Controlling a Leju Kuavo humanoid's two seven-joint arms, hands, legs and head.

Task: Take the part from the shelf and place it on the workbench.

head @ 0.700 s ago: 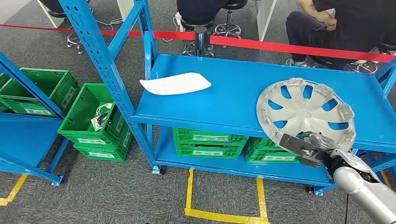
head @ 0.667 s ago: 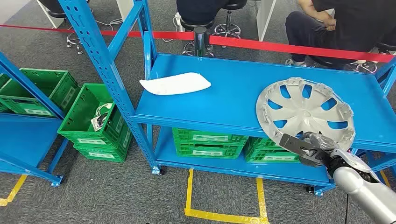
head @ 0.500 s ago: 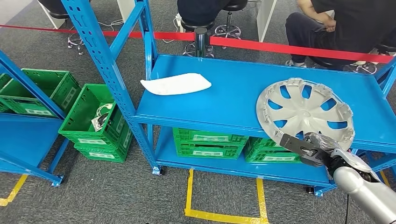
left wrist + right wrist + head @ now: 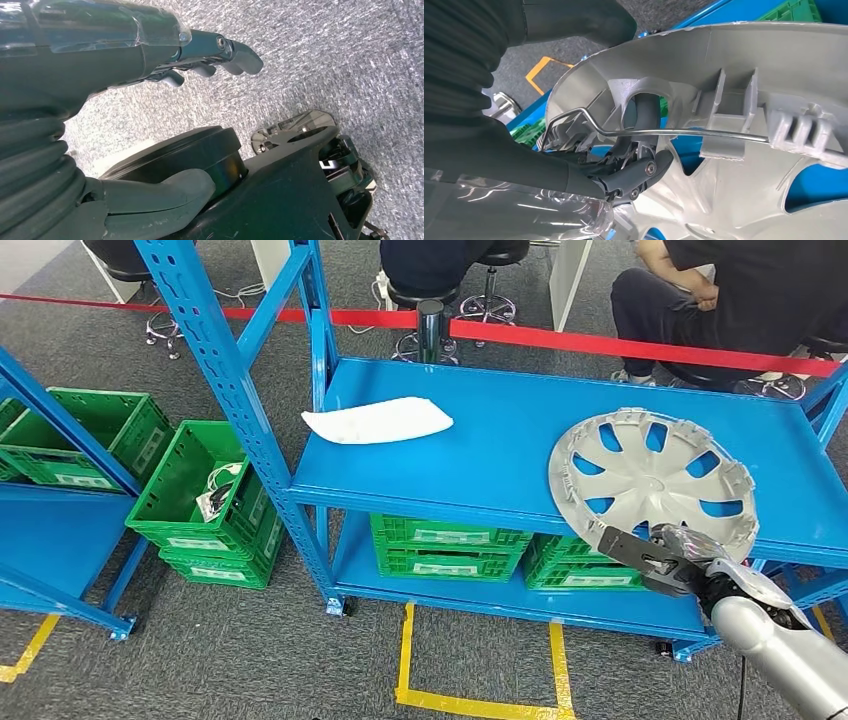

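- Wheel cover (image 4: pixel 652 483): a silver disc with spoke openings, at the right end of the blue shelf (image 4: pixel 480 455). Its near rim juts past the shelf's front edge. The far rim appears raised, so the disc looks tilted rather than flat; whether any part rests on the shelf cannot be told.
- Right hand (image 4: pixel 672 560): at the shelf's front edge near the right corner, over the cover's near rim. In the right wrist view, the hand (image 4: pixel 624 170) is clamped on the cover (image 4: pixel 734 100): one finger (image 4: pixel 646 112) passes through a spoke opening from the ribbed back face, and the thumb lies on the other side of the rim.
- Key relation: the cover extends up and away from the right hand, toward the shelf's back edge. The grip is at the rim, well off the disc's centre. A disc has no long axis; what matters is this off-centre hold.
- Left hand (image 4: pixel 200 55): hangs over grey carpet, fingers loosely apart and holding nothing. The right arm is plainly the nearer one.
- White panel (image 4: pixel 378 420): lies flat near the shelf's left end, well apart from the cover.
- Judgement: the coming move is likely to draw the cover toward the robot, clear of the front edge; an edge grip may let the disc swing.
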